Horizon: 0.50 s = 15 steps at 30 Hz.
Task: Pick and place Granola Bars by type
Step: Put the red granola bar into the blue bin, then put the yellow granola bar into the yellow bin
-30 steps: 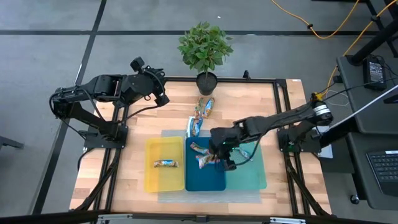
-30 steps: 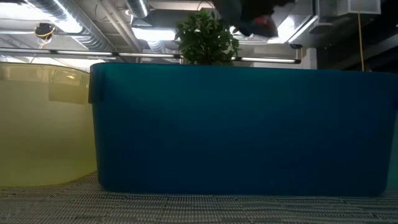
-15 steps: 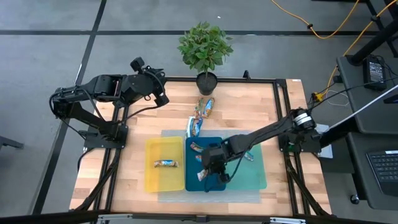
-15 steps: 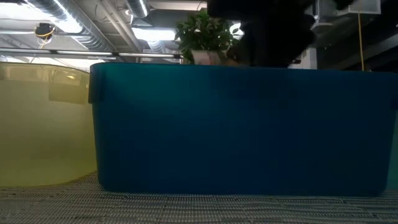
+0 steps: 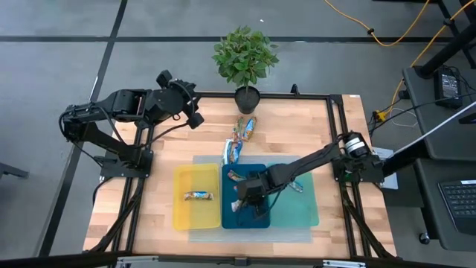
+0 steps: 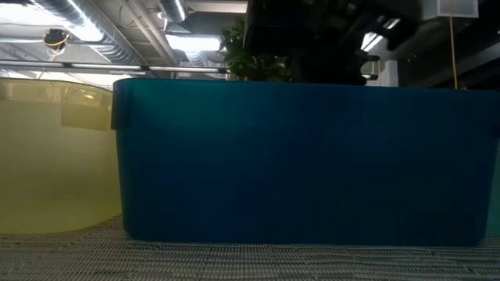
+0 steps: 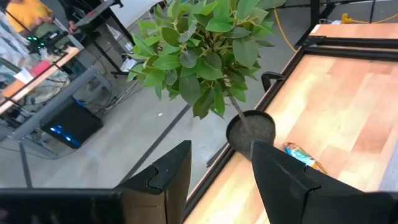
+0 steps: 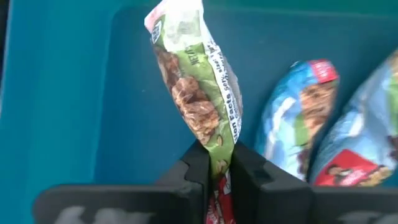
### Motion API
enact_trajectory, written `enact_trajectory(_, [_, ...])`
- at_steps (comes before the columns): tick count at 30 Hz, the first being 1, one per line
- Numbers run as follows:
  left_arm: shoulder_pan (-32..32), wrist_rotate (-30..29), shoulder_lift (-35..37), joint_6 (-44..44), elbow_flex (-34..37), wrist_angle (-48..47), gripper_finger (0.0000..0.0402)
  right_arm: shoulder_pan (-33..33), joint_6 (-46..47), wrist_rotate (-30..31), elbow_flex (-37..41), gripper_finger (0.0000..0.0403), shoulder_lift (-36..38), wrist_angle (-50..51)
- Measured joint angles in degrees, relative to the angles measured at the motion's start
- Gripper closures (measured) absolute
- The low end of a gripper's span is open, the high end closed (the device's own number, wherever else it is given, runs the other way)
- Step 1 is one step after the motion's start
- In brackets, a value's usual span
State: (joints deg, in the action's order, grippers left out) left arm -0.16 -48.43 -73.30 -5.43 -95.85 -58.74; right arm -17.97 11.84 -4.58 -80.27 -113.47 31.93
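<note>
Over blue tray point(image 5: 232, 217), right gripper point(image 5: 243, 199) lower, nearer front

Between the black jaws of the right gripper point(image 8: 217, 163) sits a granola bar point(image 8: 196, 81) in a green-and-white wrapper printed with brown oat clusters, red at its clamped end. Just beside the jaws lie two light blue bars point(image 8: 298, 115) with red corner patches. Both rest against the dark blue tray point(image 5: 246, 219). A clear yellow tray point(image 5: 182, 212) holds an orange-brown bar point(image 5: 198, 196); a teal tray point(image 5: 301, 212) is pale. The table point(image 5: 297, 126) is light wood; the plant point(image 7: 199, 50) is green in a black pot.
</note>
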Motion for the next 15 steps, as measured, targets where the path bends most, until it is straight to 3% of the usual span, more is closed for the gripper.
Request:
enact_trajectory(6, [0.0,0.14,0.0,-0.03,0.0,-0.01,0.0242,0.61,1.11,-0.02,0.0,0.0326,0.0,-0.47])
enact_trajectory(15, [0.0,0.16,0.0,-0.83,0.0,-0.02,0.0242,1.07,4.32,-0.02,0.0,0.0227,0.0,-0.47])
